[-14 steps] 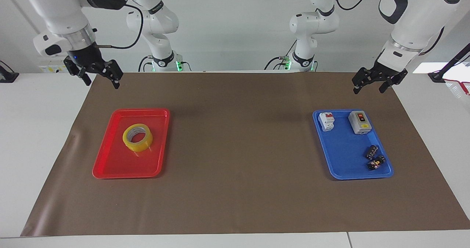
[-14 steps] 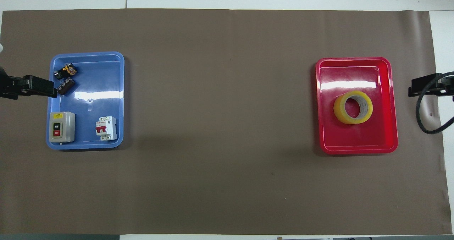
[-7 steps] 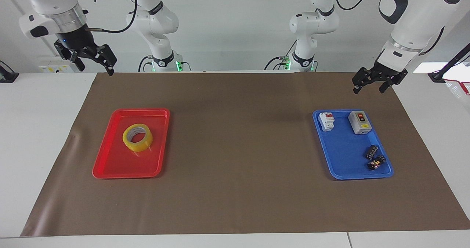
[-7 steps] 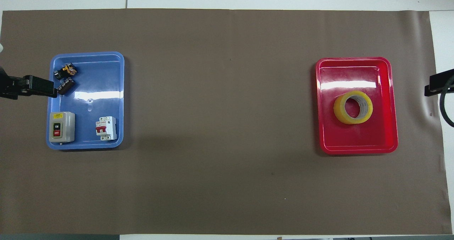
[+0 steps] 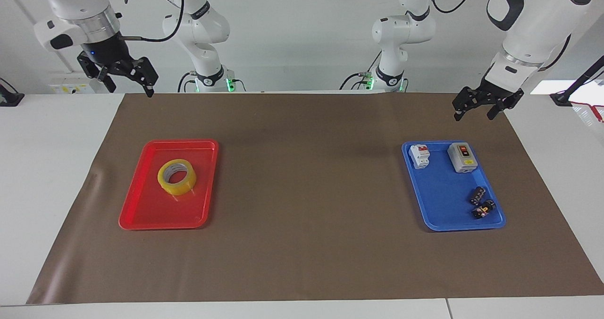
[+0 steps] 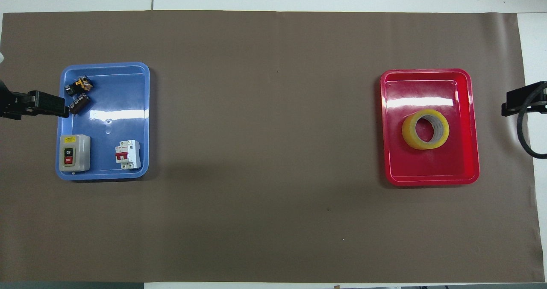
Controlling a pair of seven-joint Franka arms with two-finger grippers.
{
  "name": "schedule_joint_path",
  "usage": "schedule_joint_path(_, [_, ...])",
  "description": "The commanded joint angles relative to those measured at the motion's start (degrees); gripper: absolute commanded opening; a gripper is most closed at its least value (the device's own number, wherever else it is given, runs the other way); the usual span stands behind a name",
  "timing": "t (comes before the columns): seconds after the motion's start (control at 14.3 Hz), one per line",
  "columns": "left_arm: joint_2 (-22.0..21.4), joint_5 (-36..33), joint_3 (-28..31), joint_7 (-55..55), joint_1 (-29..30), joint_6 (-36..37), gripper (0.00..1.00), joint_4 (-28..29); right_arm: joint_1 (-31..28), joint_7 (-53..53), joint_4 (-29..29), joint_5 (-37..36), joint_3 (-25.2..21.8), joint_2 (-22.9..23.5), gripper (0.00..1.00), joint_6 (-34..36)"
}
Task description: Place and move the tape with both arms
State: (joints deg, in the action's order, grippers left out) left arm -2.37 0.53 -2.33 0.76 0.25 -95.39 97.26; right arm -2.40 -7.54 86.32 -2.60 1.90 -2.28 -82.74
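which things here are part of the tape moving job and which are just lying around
Job: tape in the red tray; right claw, left claw, both open, raised.
Lying about: blue tray, grey on-off switch box, white breaker, two small black parts.

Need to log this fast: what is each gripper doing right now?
Left gripper: open, empty, up above the mat's edge.
Right gripper: open, empty, up near the mat's edge.
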Motion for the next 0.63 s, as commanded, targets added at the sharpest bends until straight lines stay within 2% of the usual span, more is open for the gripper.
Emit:
schedule_joint_path(0.0, [-1.41, -1.06, -0.13, 0.47, 0.28, 0.29, 1.00, 1.35, 0.12, -0.37, -0.37, -0.74, 0.82, 0.09, 1.00, 0.74])
schedule_joint_path(0.35, [-1.41, -1.06, -0.13, 0.47, 0.28, 0.29, 1.00, 1.35, -0.14, 0.07, 0.96, -1.18, 2.14, -0.44, 1.00, 0.39])
schedule_joint_path(0.56, [-1.41, -1.06, -0.13, 0.47, 0.28, 0.29, 1.00, 1.35, -0.76, 4.02, 0.61, -1.27, 1.97, -0.27, 1.00, 0.30])
